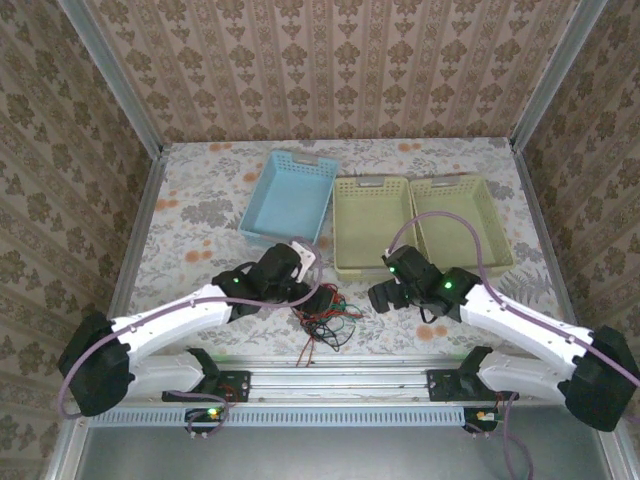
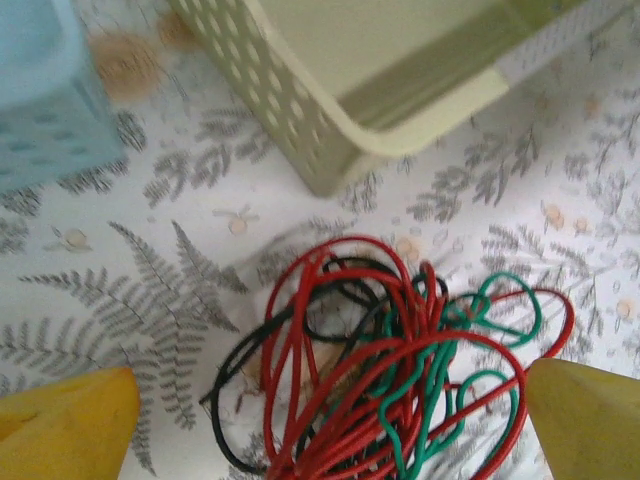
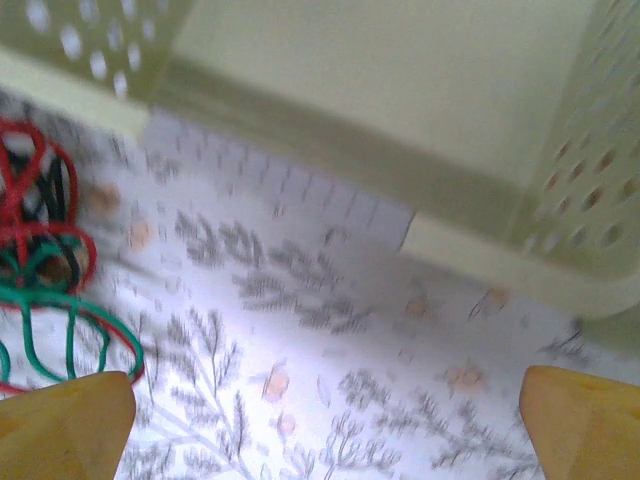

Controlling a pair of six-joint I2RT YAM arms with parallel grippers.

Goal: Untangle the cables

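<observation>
Red, black and green cables lie in one tangled heap on the fern-printed surface, near its front edge and between my two arms.

Left wrist view: my left end effector hangs directly over the heap. Its yellow fingers are spread wide, one on either side of the loops, and nothing is clamped between them. Red loops make up most of the top of the heap, green loops gather toward its right side, and black strands show on its left. I cannot tell whether the fingers touch the surface. Beyond the heap stands the corner of a pale yellow-green perforated basket, apart from the cables. A light blue basket sits at the upper left.

Right wrist view: my right end effector is likewise parted wide and holds nothing, with bare surface beneath it. The edge of the tangle lies at the left of this view, beside the left finger. Pale basket walls rise ahead.

Top view: the light blue basket and the pale yellow-green basket stand in a row with a second yellow-green basket, all farther back than the cables. The two yellow-green ones are side by side.
</observation>
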